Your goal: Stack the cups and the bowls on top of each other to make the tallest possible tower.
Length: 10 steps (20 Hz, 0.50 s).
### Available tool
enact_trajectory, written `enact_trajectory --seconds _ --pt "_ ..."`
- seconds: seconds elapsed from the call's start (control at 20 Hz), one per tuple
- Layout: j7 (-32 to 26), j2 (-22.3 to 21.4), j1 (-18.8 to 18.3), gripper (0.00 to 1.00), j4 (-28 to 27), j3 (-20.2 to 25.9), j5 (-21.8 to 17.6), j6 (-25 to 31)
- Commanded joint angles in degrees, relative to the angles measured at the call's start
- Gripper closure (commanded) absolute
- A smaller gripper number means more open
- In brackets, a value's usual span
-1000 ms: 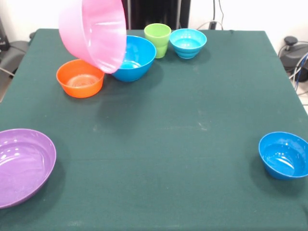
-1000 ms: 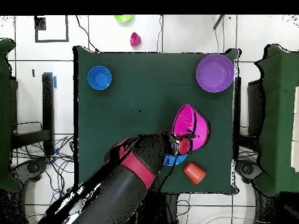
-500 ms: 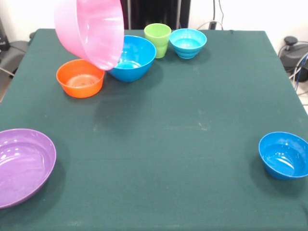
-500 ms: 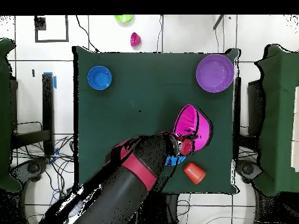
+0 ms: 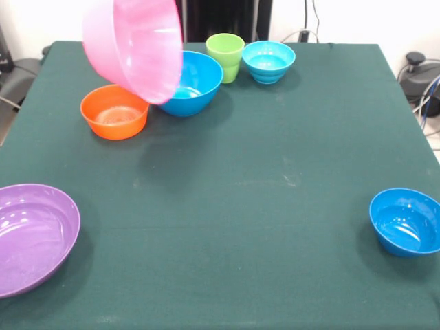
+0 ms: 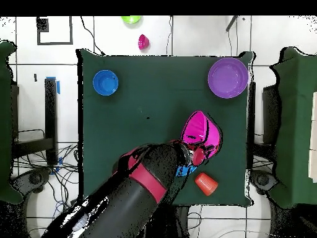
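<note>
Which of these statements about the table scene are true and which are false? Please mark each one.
1. The huge glossy pink plastic bowl is lifted off the table and tilted. True.
2. The large shallow purple plastic bowl is stacked inside the medium blue plastic bowl. False: it sits alone at a table corner, far from the blue one.
3. The lime green plastic cup stands upright between the medium blue bowl and the small cyan plastic bowl. True.
4. The small orange plastic bowl is upside down. False: its opening faces up.
5. The small dark blue plastic bowl holds a cup. False: it is empty.
</note>
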Motion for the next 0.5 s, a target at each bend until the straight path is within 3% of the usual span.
enact_trajectory --seconds 0.05,0.5 --pt "7.2 2.9 0.4 0.0 -2.0 4.1 0.8 -0.3" --pt "7.2 3.2 0.5 0.0 -2.2 4.5 1.0 -0.5"
